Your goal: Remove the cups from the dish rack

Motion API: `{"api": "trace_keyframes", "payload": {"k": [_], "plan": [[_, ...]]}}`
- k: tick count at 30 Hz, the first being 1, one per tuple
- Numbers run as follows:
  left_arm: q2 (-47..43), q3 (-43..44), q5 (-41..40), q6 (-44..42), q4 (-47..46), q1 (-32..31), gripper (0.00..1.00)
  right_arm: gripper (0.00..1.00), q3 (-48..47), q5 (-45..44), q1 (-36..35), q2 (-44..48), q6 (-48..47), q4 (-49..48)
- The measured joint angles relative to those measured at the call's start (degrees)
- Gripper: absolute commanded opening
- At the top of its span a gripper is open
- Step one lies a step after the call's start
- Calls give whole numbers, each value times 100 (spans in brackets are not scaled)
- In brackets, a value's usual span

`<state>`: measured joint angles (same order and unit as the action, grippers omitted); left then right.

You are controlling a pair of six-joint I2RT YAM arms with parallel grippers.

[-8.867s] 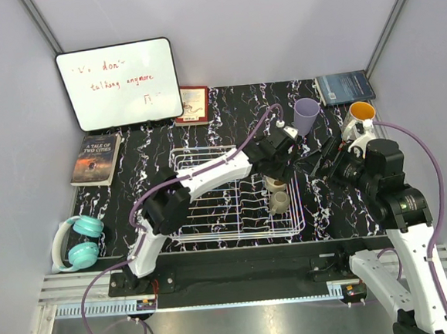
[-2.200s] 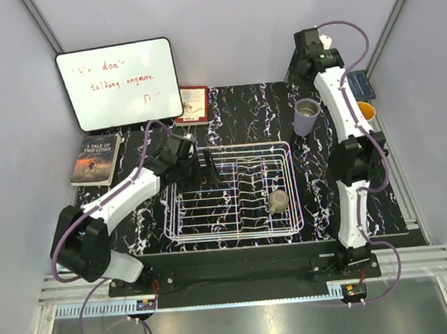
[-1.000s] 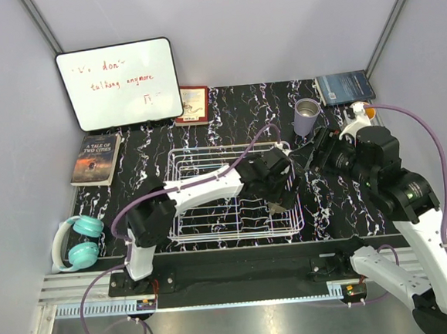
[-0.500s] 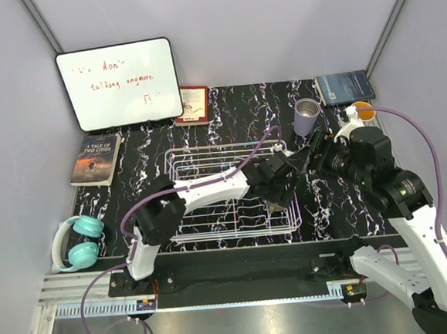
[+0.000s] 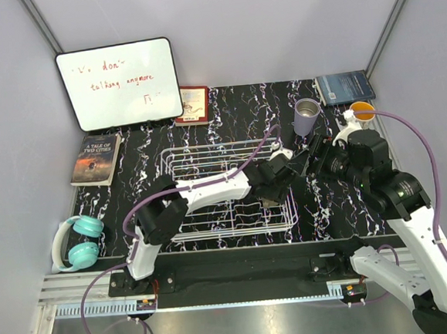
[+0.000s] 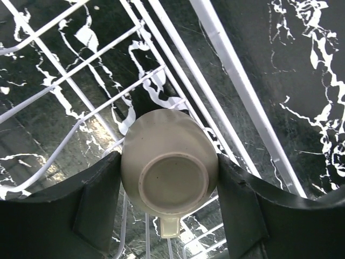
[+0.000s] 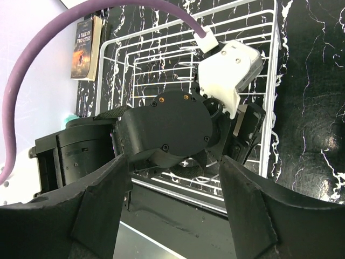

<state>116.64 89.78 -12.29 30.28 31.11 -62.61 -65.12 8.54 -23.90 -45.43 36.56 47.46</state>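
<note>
A cream cup (image 6: 170, 167) is gripped, bottom up, by the left gripper (image 6: 168, 159), low in the dish rack (image 6: 237, 81) by its right wall. The right gripper (image 7: 173, 162) is held wide open nearby. Next, the cup likely has to be lifted straight up and out.

Four cups (image 6: 168, 162), one dish rack (image 5: 207, 154), three books (image 5: 95, 158).

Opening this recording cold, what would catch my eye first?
The left gripper grabs attention first, closed on a cream cup at the right end of the white dish rack in the middle of the table. After that, the right gripper, open and facing the left arm from the right. The whiteboard with red writing leans at the far left.
</note>
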Motion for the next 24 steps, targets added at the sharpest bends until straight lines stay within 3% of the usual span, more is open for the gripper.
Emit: {"api": "trace_keyframes", "payload": {"k": [3,10,16,21,24], "plan": [[-2,0,-70,-2,9,0,1,75,4,4,0,22,0,0],[-179,13,-186,-28,365,2,0,75,-48,4,0,50,0,20],[-942,313,-190,-33,835,28,0,78,-496,72,-17,20,48,-142],[-1668,658,-39,-31,782,59,0,100,-605,-15,-9,81,83,-107],[-2247,494,369,22,474,111,0,100,-575,-164,-9,96,247,-129]]}}
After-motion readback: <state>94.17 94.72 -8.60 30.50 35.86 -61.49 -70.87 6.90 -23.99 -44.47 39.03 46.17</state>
